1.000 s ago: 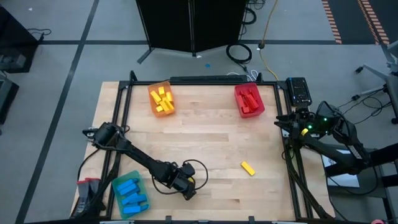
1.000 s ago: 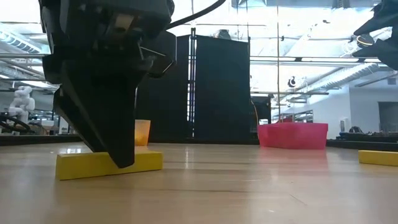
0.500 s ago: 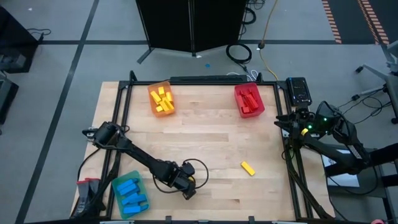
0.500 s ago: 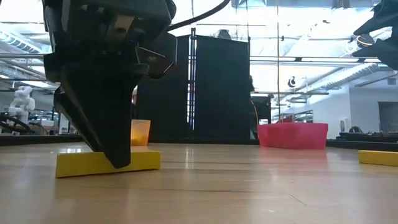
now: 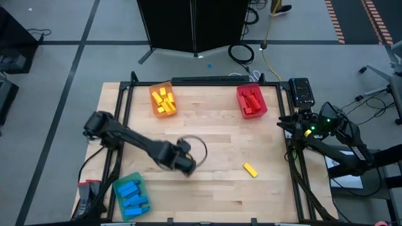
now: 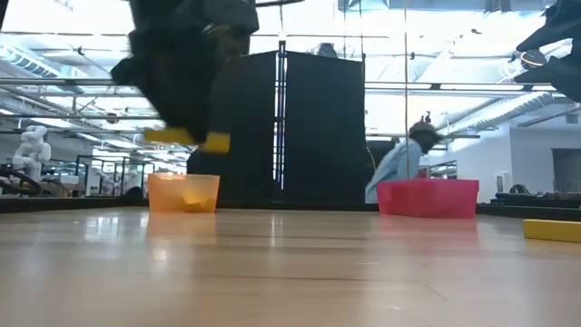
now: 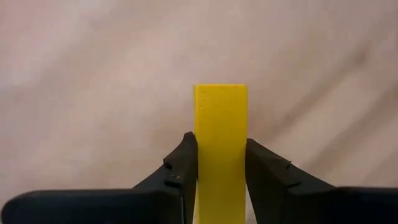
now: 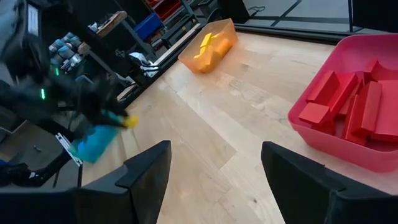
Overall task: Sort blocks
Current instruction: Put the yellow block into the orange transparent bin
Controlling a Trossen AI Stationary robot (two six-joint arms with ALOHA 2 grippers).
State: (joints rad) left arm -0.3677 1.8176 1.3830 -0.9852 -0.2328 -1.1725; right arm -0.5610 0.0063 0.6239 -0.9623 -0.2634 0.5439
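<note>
A: Left gripper is clamped on a yellow block, up off the table, mid-board!

B: And the right gripper?

A: Spread wide, empty, parked at the right edge. Another yellow block lies flat nearby.

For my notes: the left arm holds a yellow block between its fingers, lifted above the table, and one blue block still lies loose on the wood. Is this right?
Not quite. The loose block on the wood is yellow, as the high view shows; the blue ones are all in their tray. The rest holds: the left gripper grips a yellow block, lifted.
</note>
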